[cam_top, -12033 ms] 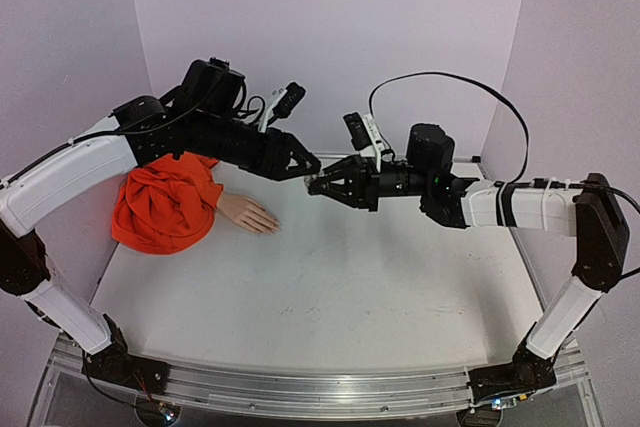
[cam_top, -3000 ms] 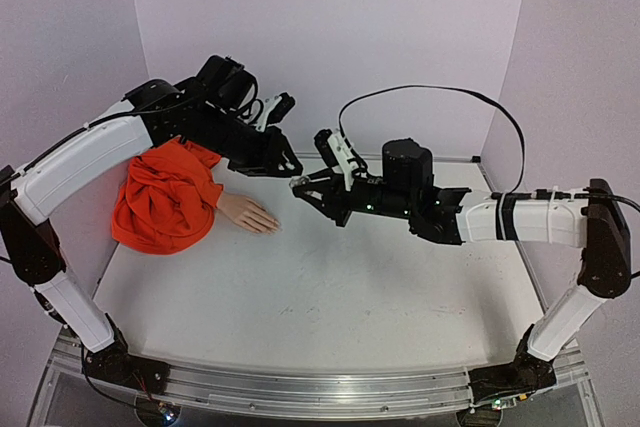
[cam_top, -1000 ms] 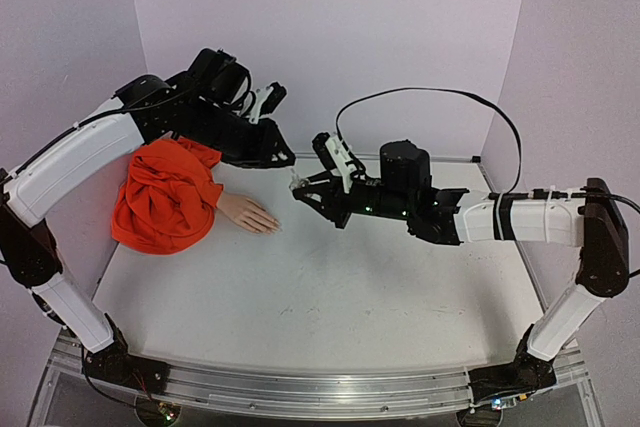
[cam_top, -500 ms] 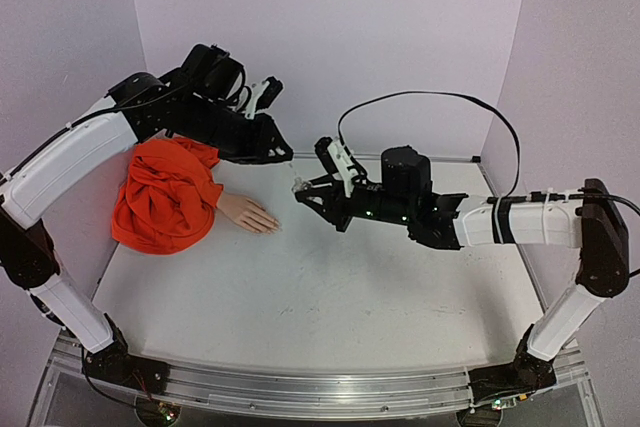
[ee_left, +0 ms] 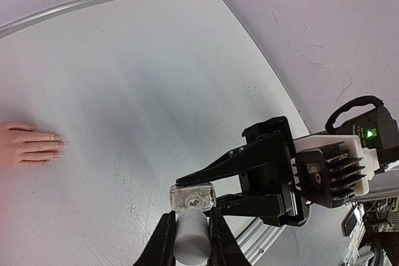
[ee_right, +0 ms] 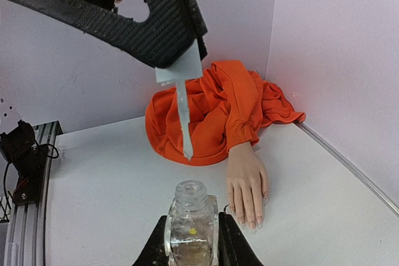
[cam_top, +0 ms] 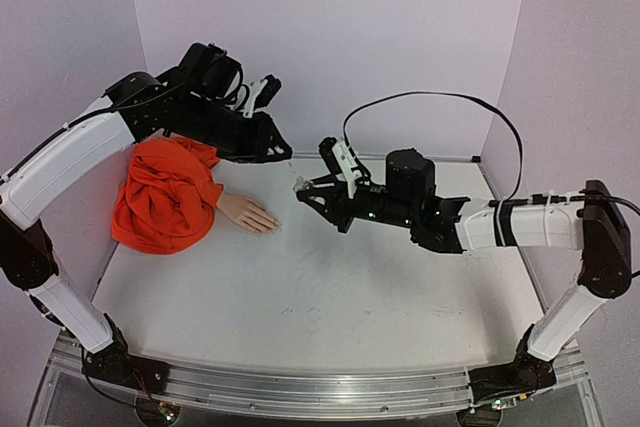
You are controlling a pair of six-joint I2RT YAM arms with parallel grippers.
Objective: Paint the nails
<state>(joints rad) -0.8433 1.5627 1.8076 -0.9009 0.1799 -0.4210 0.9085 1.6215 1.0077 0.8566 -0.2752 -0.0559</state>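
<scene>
Found the mannequin hand (cam_top: pixel 248 214) lying palm down on the desk (cam_top: pixel 330 297) at the left rear, fingers pointing right, wrist inside a bunched orange sleeve (cam_top: pixel 165 197). Located the nails (ee_right: pixel 252 221) at the fingertips, low against the desk surface; too small to tell whether coated.

Noted the left hand (cam_top: pixel 284 154) raised above the desk, up and to the right of the mannequin hand, clenched on a white cap (ee_left: pixel 190 236) with a thin translucent brush (ee_right: pixel 182 116) hanging down from it.

Noted the right hand (cam_top: pixel 303 190) just below and beside the left, grasping a small clear bottle (ee_right: pixel 190 216) held upright with the neck open. Recorded the brush tip just above the bottle mouth in the right wrist view, not inside it.

Recorded brush and nails apart, with the bottle near the fingertips but off the desk and not touching them.
</scene>
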